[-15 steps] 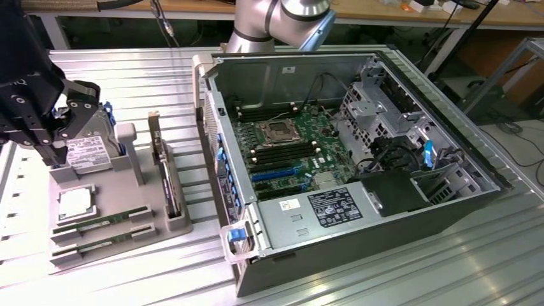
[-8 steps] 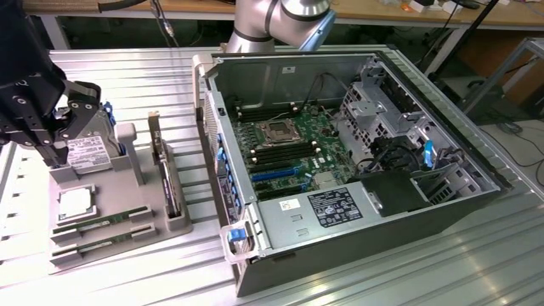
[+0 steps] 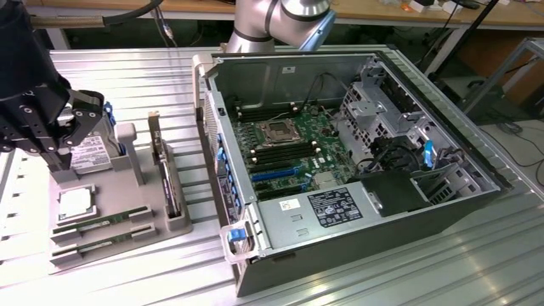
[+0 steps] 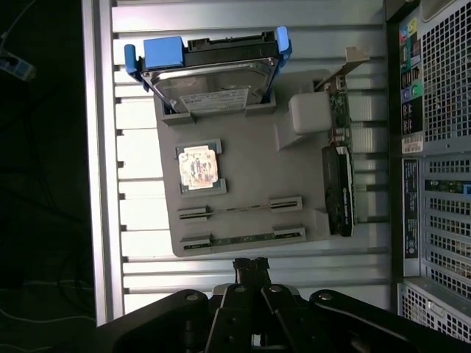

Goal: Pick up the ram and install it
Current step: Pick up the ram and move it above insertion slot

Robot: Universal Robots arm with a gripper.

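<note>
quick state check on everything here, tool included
tool, shut, holding nothing
ram, lying in its tray slot, not picked up
hard drive, standing in the tray
processor, flat in its pocket
expansion card, on edge in the tray
computer case, side open, motherboard exposed

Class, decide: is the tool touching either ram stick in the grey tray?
Apart. In the wrist view the shut tool ends short of the nearer ram stick, grey tray showing between.

Ram (image 4: pixel 243 239) clear from above; expansion card (image 4: pixel 340 184) upright at one end; hard drive (image 4: pixel 210 81) well apart.
</note>
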